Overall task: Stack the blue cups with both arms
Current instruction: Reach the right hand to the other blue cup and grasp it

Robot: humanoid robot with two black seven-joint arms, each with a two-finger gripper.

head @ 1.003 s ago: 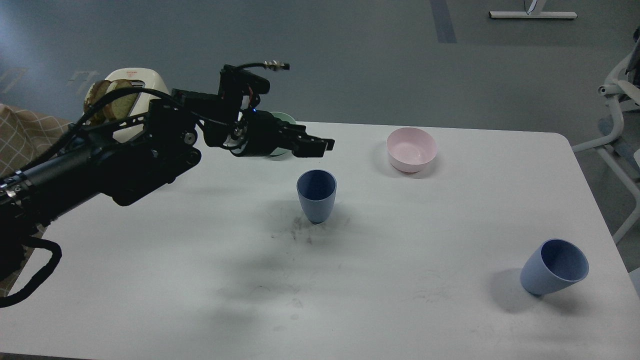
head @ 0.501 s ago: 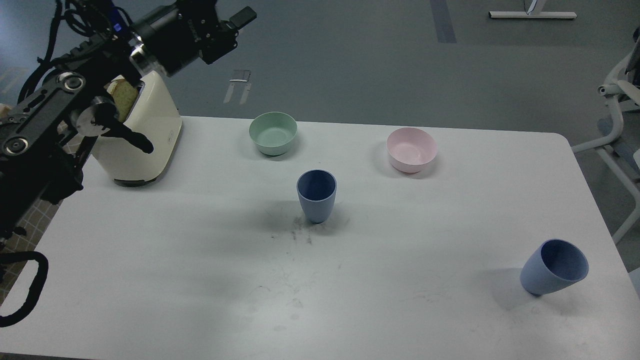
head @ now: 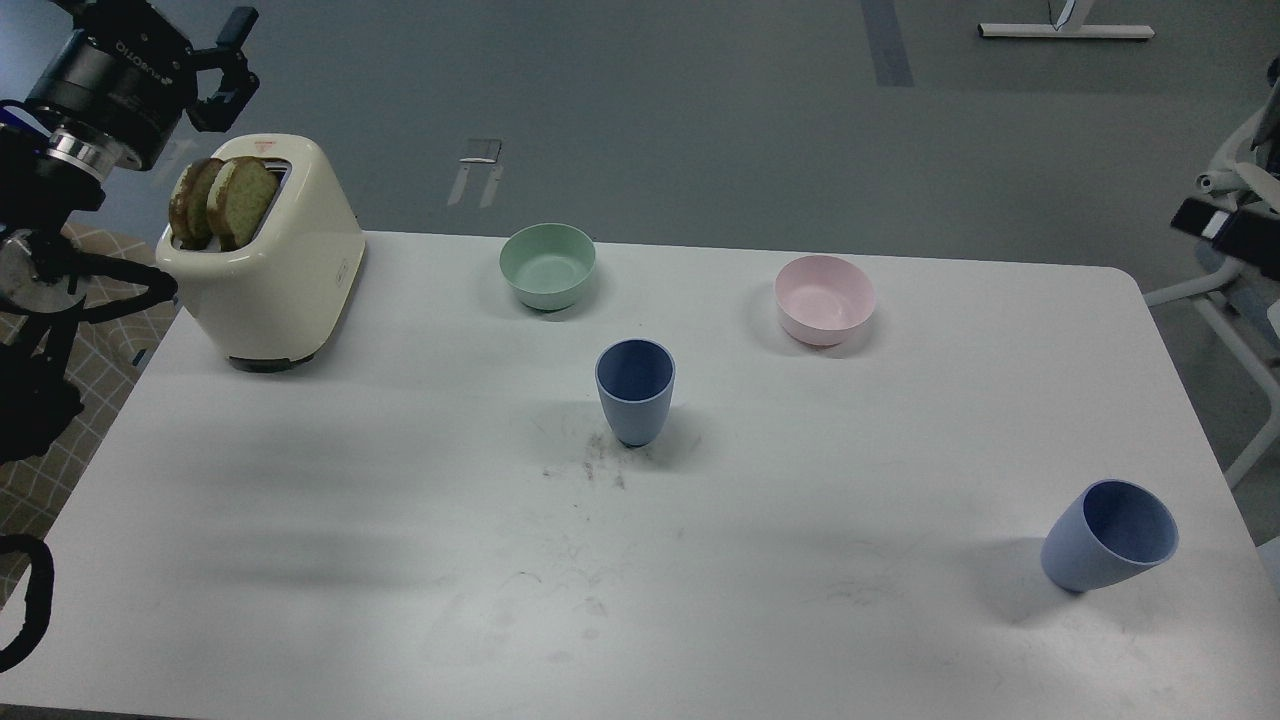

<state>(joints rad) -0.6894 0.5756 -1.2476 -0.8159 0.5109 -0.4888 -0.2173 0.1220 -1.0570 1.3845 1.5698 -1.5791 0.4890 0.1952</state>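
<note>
Jaws on my left gripper [head: 228, 62] stand apart, empty, raised at top left above the toaster [head: 270, 275] (2 toast slices in it). Mint-green bowl [head: 547, 265], then 1 blue cup [head: 634, 390] upright mid-table, well apart from the other blue cup [head: 1110, 535] near the right edge. Pink bowl [head: 824, 299] sits between them, further back. Right gripper [head: 1215, 225]: barely in view, can't tell its jaw state.

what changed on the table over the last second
Both arms moved: the left one pulled back from above the centre blue cup and swung up to the far left, its left gripper now above the toaster, holding nothing. Both cups, including the right blue cup, and both bowls stayed put.
</note>
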